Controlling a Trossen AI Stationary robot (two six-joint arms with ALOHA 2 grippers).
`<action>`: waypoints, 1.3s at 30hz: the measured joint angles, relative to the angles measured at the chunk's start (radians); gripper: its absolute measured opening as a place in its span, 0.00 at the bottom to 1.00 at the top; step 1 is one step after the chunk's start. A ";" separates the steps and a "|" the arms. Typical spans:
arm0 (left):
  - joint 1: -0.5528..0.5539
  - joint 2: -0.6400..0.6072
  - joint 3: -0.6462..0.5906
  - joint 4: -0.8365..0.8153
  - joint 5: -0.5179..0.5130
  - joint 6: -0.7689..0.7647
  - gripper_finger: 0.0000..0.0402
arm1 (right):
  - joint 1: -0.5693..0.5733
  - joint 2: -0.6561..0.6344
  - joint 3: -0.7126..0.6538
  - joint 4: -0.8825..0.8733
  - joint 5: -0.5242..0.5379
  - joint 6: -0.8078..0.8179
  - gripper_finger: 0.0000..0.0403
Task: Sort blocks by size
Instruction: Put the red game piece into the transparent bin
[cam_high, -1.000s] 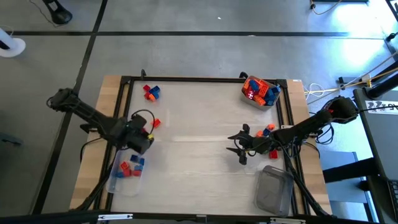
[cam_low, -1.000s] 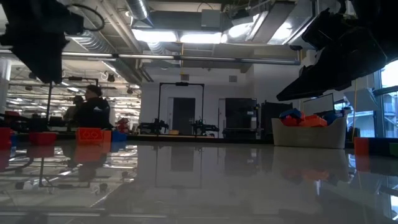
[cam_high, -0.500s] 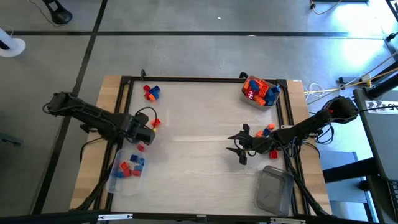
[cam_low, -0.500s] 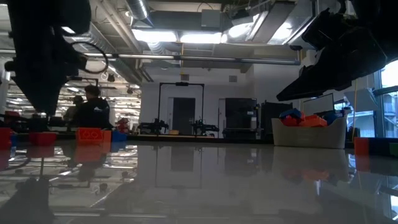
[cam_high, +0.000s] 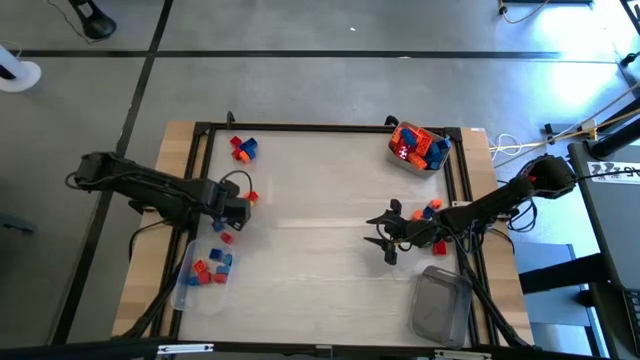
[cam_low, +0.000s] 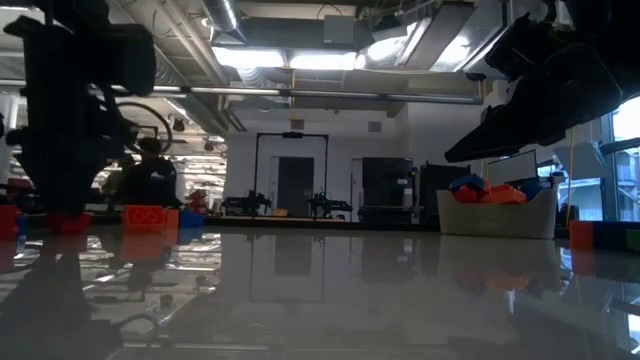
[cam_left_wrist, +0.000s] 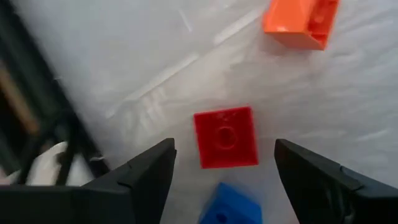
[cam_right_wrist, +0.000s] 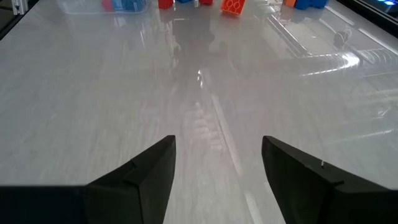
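My left gripper (cam_left_wrist: 224, 147) (cam_high: 236, 211) points down over the table's left side, open. A small red square block (cam_left_wrist: 225, 137) lies flat on the table between its two fingers, which stand apart from it. A blue block (cam_left_wrist: 229, 208) and an orange block (cam_left_wrist: 301, 18) (cam_high: 250, 197) lie close by. Just nearer, a clear tub (cam_high: 200, 272) holds a few red and blue blocks. My right gripper (cam_high: 384, 232) (cam_right_wrist: 217, 147) hovers open over the table's right half with nothing between its fingers.
A tub heaped with orange, red and blue blocks (cam_high: 418, 147) stands at the far right corner. An empty clear tub (cam_high: 440, 305) sits at the near right. Loose blocks lie at the far left (cam_high: 242, 148) and beside my right arm (cam_high: 430, 208). A black frame (cam_high: 330, 128) borders the table.
My left gripper has swung from above the near-left tub a little toward the table's far edge and has come down over the loose blocks beside that tub. My right arm has kept still.
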 joint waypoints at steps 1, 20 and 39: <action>0.005 0.000 -0.009 0.022 0.003 0.011 0.65 | 0.000 0.000 0.000 0.000 0.000 0.000 0.59; 0.061 -0.002 -0.097 0.188 0.053 0.108 0.53 | 0.000 0.000 0.000 -0.001 0.001 0.000 0.59; -0.011 0.002 -0.003 0.173 0.051 0.140 0.33 | 0.000 0.000 0.000 -0.001 0.003 0.000 0.59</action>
